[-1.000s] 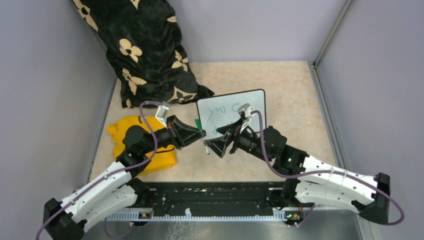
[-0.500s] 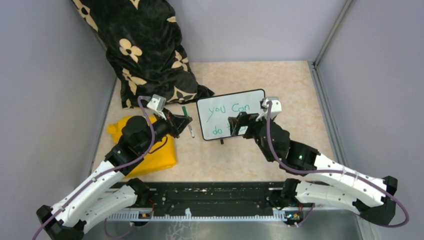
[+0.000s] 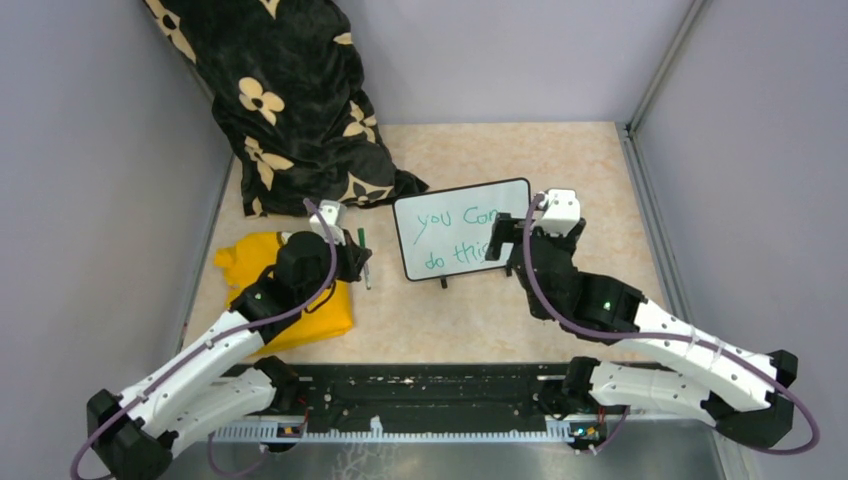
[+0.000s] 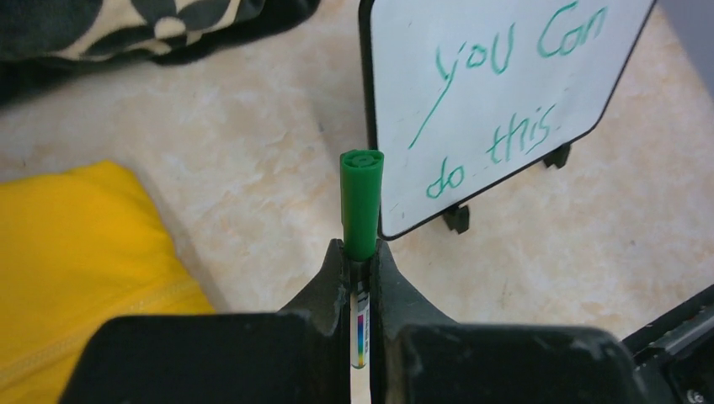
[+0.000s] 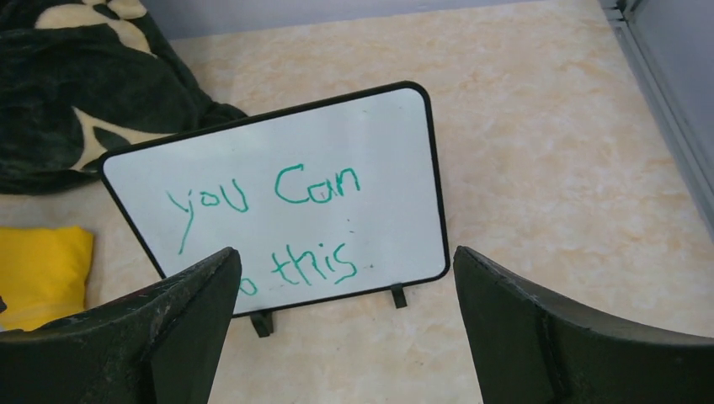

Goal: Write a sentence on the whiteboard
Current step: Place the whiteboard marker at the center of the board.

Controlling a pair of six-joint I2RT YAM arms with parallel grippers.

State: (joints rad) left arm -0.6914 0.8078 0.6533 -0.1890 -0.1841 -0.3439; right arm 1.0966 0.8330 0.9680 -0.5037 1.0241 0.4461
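The whiteboard [image 3: 462,228] stands on its two small black feet in the middle of the table, also in the left wrist view [image 4: 497,93] and the right wrist view [image 5: 286,198]. The sentence [image 5: 278,223] in green reads "you Can do this" in two lines. My left gripper [image 3: 362,262] is shut on a green-capped marker [image 4: 362,202], left of the board, cap pointing away. My right gripper [image 5: 345,278] is open and empty, just in front of the board's right part, its arm covering the board's right edge in the top view [image 3: 508,238].
A folded yellow cloth [image 3: 245,275] lies left, under my left arm. A black fabric with cream flowers [image 3: 290,100] is heaped at the back left. Grey walls close in on all sides, with a metal rail [image 3: 640,190] along the right.
Both grippers pulled apart from the middle. The left one went left, holding the capped marker. The right one moved to the board's right side, so more of the text shows.
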